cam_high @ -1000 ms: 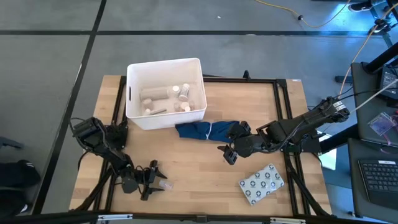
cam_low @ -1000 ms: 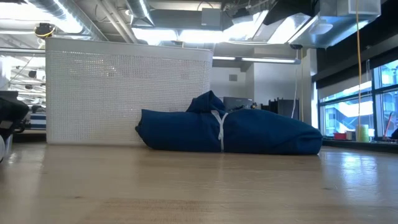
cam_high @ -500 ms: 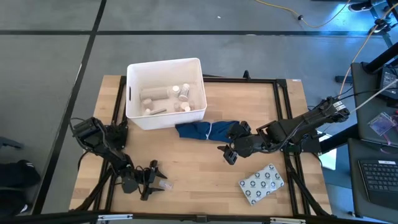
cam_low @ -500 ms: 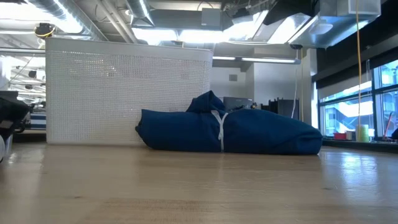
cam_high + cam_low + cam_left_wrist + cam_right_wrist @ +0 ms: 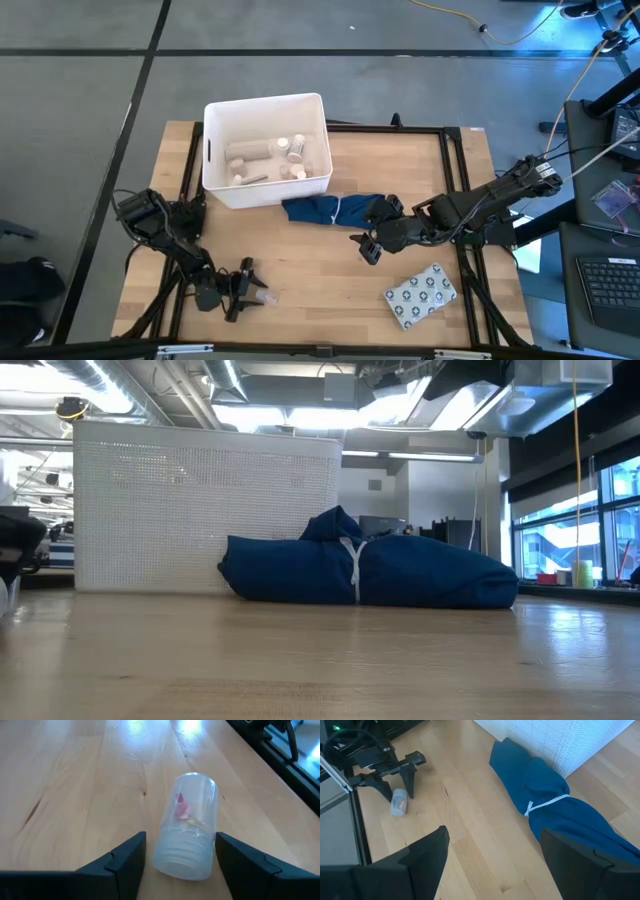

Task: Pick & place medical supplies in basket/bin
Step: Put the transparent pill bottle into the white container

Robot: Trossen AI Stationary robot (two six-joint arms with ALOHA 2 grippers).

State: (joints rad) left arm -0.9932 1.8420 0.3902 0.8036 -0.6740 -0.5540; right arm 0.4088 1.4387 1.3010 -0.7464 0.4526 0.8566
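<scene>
two arms are over the wooden table [image 5: 320, 270]. the left gripper [image 5: 246, 285] sits low at the near left of the table, its fingers [image 5: 125, 862] spread on either side of a clear vial [image 5: 187, 827] that lies on its side on the wood. in the left wrist view a narrow gap shows between each finger and the vial, so the jaws straddle it without a visible grip; contact cannot be confirmed. the vial is transparent with a small red mark inside.

the right gripper [image 5: 366, 245] is near the table's middle, just beside the right end of the blue cloth [image 5: 330, 210], jaws apart and holding nothing. from the right wrist view the cloth [image 5: 555, 815] lies bunched, tied with a white cord, in front of the tub's perforated wall.

the white tub [image 5: 214, 185] stands at the far left of the table. inside lie several white gauze rolls [image 5: 245, 152] and small vials [image 5: 296, 150]. the pale packet with dark round prints lies flat at the near right of the table, well apart from the tub and clear of both grippers.

the low view shows the tub [image 5: 205, 505] and cloth [image 5: 365, 570] touching or nearly so; which cannot be told.
</scene>
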